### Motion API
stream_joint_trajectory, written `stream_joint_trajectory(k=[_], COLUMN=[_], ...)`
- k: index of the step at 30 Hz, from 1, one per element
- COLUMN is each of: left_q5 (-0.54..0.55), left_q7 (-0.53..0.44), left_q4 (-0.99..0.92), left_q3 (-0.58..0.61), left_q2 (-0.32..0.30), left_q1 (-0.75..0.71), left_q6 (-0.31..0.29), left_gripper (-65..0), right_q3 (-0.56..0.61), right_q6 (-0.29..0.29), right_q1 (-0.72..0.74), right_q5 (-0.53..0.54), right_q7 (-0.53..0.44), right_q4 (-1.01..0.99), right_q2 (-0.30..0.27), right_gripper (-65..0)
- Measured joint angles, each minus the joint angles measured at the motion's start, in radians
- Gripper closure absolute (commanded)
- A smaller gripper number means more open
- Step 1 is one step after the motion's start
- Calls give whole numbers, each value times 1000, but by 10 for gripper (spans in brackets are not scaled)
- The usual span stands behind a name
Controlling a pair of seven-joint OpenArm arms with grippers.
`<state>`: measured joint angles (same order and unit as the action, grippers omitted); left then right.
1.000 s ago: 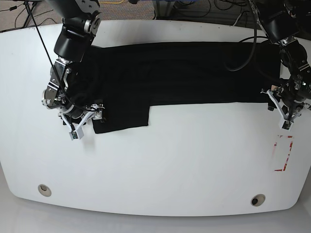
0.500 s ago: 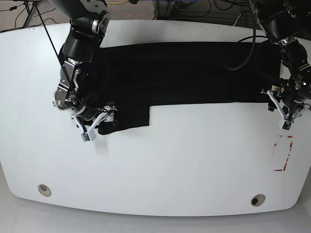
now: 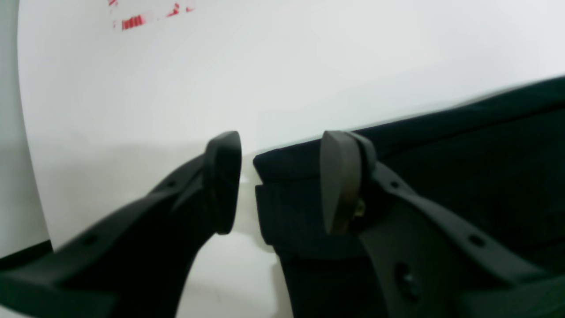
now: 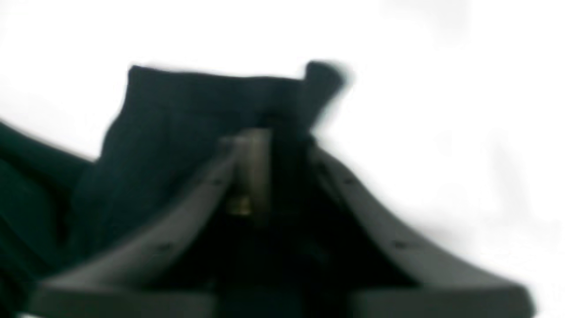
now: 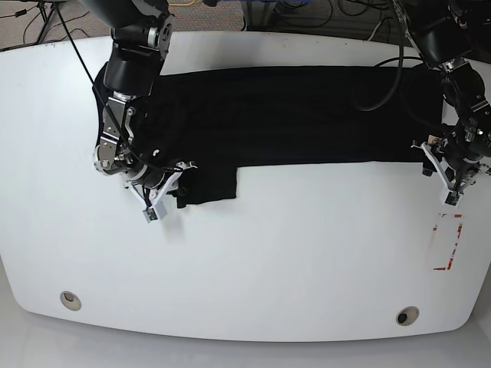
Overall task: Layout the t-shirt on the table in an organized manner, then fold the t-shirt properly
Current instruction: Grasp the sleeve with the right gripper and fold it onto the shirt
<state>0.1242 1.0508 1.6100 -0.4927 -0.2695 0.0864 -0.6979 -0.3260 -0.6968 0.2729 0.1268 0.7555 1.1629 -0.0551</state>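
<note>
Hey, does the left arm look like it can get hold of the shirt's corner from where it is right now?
Probably yes. The left gripper is open, and the t-shirt corner lies below its jaws on the table. Nothing blocks it.

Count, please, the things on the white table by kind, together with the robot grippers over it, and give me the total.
Black t-shirt: 1
Red tape mark: 1
Round metal holes in the table: 2, left and right
Grippers: 2, the left gripper and the right gripper
Total: 6
</note>
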Motion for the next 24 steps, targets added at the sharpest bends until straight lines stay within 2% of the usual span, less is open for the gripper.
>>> stream_joint_trajectory(k=[5, 11, 18, 24], left_q5=[-1, 0, -1, -1], left_q7=[0, 0, 1, 0], left_q4=[0, 0, -1, -1], left_q3=[0, 4, 3, 3], left_q2=[0, 0, 0, 0], left_q1=[0, 0, 0, 0], left_q6=[0, 0, 0, 0], left_gripper=[-275, -275, -275, -275], right_q3=[1, -1, 7, 6], right_q6=[1, 5, -5, 0], right_q1=[-5, -53, -98, -144], right_q5=[1, 1, 179, 371], right_q7=[14, 80, 290, 456], right_q4=[23, 163, 360, 500], right_q2=[2, 34, 72, 71], right_gripper=[0, 0, 0, -2])
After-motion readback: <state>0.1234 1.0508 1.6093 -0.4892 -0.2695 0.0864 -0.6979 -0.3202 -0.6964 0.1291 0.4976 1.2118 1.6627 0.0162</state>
